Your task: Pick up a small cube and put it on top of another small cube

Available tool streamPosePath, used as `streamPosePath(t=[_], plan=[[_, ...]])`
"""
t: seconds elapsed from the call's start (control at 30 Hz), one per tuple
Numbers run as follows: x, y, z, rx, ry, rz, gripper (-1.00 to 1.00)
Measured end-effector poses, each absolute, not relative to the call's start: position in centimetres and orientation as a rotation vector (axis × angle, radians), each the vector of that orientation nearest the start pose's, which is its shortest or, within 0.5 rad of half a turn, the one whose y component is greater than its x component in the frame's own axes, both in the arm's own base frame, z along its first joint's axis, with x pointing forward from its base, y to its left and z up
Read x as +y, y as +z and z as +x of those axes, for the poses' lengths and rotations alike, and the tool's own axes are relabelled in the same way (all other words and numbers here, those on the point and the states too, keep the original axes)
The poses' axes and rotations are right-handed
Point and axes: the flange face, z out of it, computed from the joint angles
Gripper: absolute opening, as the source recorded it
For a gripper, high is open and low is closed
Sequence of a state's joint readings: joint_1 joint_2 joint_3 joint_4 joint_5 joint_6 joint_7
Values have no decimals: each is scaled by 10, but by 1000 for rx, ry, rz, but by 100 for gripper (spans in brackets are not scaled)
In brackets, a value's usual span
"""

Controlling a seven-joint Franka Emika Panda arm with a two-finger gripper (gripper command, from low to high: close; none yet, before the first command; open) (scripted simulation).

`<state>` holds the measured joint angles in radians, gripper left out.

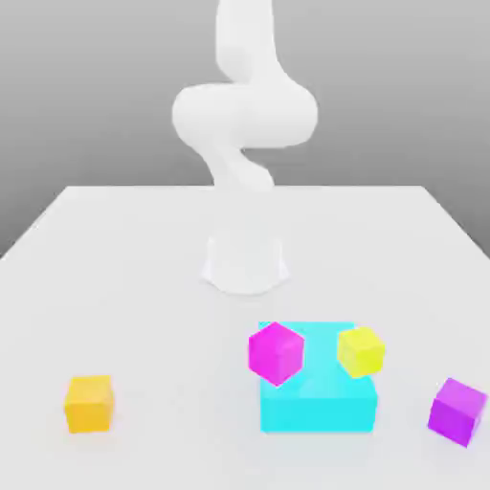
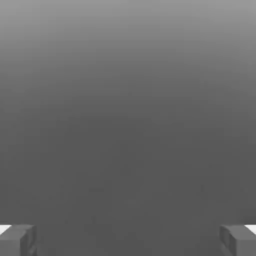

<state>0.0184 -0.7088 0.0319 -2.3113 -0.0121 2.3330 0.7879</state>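
Observation:
The small violet-purple cube sits on the white table at the exterior view's right, near the front edge. The lemon-yellow cube is seen over the right part of the cyan block's top, tilted. In the hand view my gripper is open. Its two grey fingertips stand far apart with nothing between them, against a plain grey background. No cube appears in the hand view.
The large cyan block lies front centre. A magenta cube overlaps its left top edge. An orange-yellow cube sits at the front left. The white arm rises from its base mid-table.

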Motion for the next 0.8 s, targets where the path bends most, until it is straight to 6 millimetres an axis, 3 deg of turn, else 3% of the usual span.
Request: streamPosePath(t=[0.2,0.4,0.57,0.67,0.8], plan=[[85,578,441,789,-794,-2757,0],[150,470,469,563,-598,-2937,0],[204,377,465,337,-414,-3048,0],[240,322,449,176,-295,-3094,0],[268,250,423,13,-130,-3131,0]])
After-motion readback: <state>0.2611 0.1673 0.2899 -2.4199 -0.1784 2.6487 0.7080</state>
